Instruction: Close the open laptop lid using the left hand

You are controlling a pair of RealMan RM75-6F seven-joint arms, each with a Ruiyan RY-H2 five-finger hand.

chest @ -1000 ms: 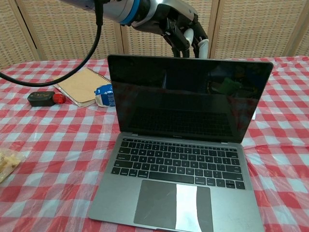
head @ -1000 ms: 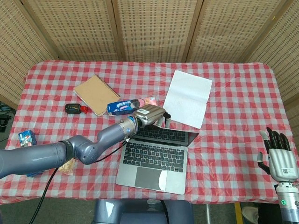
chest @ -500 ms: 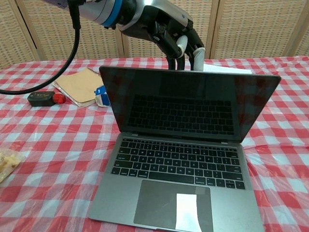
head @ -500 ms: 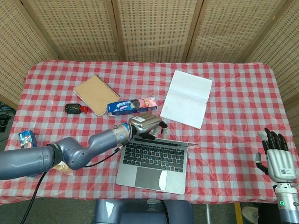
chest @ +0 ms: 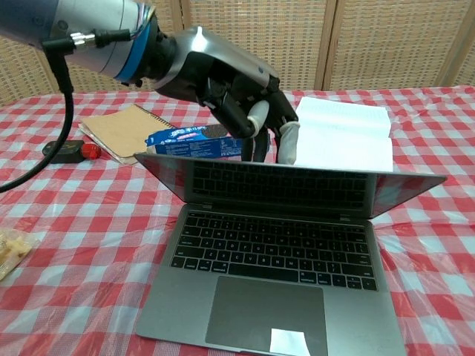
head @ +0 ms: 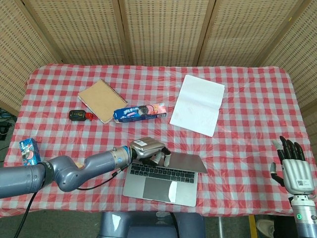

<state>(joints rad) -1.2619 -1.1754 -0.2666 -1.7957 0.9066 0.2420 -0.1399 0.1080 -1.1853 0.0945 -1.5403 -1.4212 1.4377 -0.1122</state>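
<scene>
A grey laptop [head: 163, 178] [chest: 271, 259] sits at the table's front edge with its lid [head: 185, 161] [chest: 289, 189] tilted well forward over the keyboard, half closed. My left hand [head: 147, 148] [chest: 230, 85] is above the lid's top edge, its fingertips [chest: 288, 144] pressing on the back of the lid from behind. It holds nothing. My right hand [head: 293, 166] is held level at the far right, over the table's front right corner, fingers spread and empty.
A tan spiral notebook [head: 101, 100], a blue biscuit pack [head: 139, 112] and a white open pad [head: 198, 104] lie behind the laptop. A small black and red device [head: 79, 115] is at left. A blue carton [head: 28, 151] sits at the left edge.
My left hand has come forward and down, pushing the lid from nearly upright to a low tilt over the keys. The right hand has stayed put.
</scene>
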